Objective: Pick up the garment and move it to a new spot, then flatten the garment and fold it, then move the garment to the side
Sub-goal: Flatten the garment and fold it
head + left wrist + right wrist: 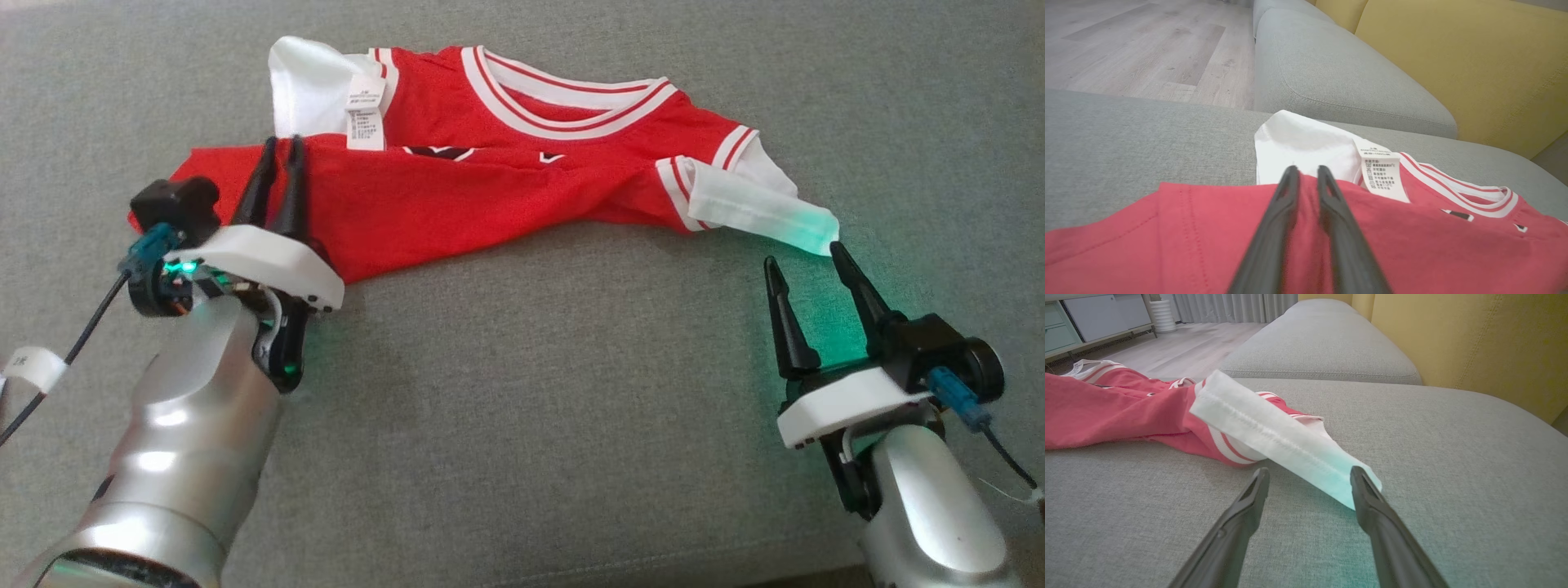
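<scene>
Left forearm (188, 425) fills the lower left of the head view, angled up toward the garment (490, 188). It's a red jersey with white-striped trim, lying crumpled across the grey sofa cushion (531, 408), neckline away from the robot and bottom part folded up over the chest. The dark chest print is mostly hidden under that fold. The care label (365, 114) is flipped out by the white left sleeve (306, 90); its text is too small to read. Left gripper (282, 143) lies on the red fold, tips at its upper edge and jaws down to a thin gap; can't tell if cloth is pinched. Right gripper (802, 253) sits low on the cushion, jaws spread wide and holding nothing, with the end of the white right sleeve (759, 212) at its fingertips. Yellow backrest (1453, 61) and wood floor (1147, 49) lie beyond.
</scene>
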Controlling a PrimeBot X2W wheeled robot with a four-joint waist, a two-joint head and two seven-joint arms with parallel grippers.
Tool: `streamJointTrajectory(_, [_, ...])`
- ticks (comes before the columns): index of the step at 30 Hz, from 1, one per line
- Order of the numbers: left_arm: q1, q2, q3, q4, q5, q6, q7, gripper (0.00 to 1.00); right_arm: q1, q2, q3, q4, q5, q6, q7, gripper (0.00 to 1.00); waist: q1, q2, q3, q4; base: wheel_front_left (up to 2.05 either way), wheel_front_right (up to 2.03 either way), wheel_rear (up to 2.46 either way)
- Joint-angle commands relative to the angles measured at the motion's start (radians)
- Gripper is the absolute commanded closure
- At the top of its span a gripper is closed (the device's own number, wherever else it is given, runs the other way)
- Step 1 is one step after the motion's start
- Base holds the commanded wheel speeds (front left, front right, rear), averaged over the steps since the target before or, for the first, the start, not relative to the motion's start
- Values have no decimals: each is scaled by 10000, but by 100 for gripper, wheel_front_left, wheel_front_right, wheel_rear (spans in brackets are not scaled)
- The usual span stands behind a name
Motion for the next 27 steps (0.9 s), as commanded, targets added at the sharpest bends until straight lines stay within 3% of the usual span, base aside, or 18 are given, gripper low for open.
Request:
streamJointTrajectory(1, [-401,414,115,-269,-94,18,-57,91,-192,69,185,-232,65,-7,-65,0,0,0,-9,24,0,0,0])
streamJointTrajectory(2, [-378,415,18,-294,-137,18,-59,100,-182,74,159,-204,86,-7,-65,0,0,0,-20,46,0,0,0])
streamJointTrajectory(11, [-32,580,-219,-1241,-227,18,-64,100,-104,158,-113,-37,220,-7,-65,0,0,0,-391,498,0,0,0])
streamJointTrajectory(21, [3205,173,223,-4360,1398,18,-65,100,694,315,-469,173,493,-7,-65,0,0,0,-1839,1231,0,0,0])
streamJointTrajectory(27, [4919,269,124,-4833,1954,18,-66,100,1085,354,-550,171,571,-7,-65,0,0,0,-2290,1293,0,0,0])
